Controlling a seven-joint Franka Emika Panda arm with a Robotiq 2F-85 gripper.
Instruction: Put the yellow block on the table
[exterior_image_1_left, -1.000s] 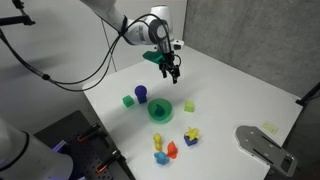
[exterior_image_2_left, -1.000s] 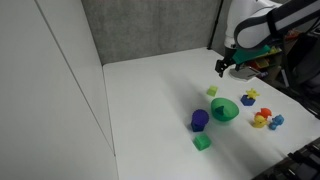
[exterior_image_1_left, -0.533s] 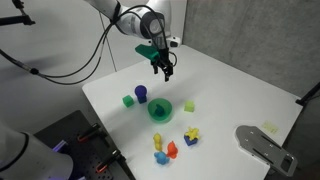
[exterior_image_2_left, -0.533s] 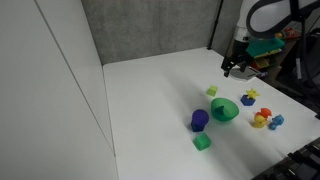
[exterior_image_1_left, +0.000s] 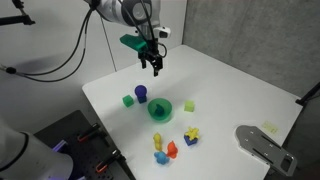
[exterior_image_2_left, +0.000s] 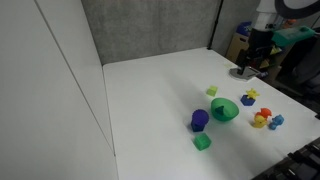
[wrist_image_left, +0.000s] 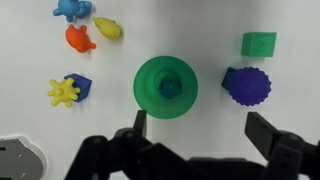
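Note:
The yellow block (exterior_image_1_left: 189, 105) is a small pale cube resting on the white table (exterior_image_1_left: 230, 90), just beside the green bowl (exterior_image_1_left: 160, 110). It also shows in an exterior view (exterior_image_2_left: 212, 91) next to the bowl (exterior_image_2_left: 224, 109). My gripper (exterior_image_1_left: 157, 70) hangs high above the table, well clear of the block, and shows again in an exterior view (exterior_image_2_left: 241, 70). In the wrist view its fingers (wrist_image_left: 203, 128) are spread wide with nothing between them. The bowl (wrist_image_left: 150, 75) lies below with a small teal piece (wrist_image_left: 170, 88) inside. The block is hidden in the wrist view.
A purple ridged cylinder (exterior_image_1_left: 141, 94) and a green cube (exterior_image_1_left: 128, 100) sit beside the bowl. A yellow star on a blue piece (exterior_image_1_left: 191, 133) and several small coloured toys (exterior_image_1_left: 162, 150) lie nearer the table's front. A grey device (exterior_image_1_left: 262, 145) sits at the table's corner.
The gripper has risen and drifted to the left in the first exterior view. The block, bowl and toys have not moved.

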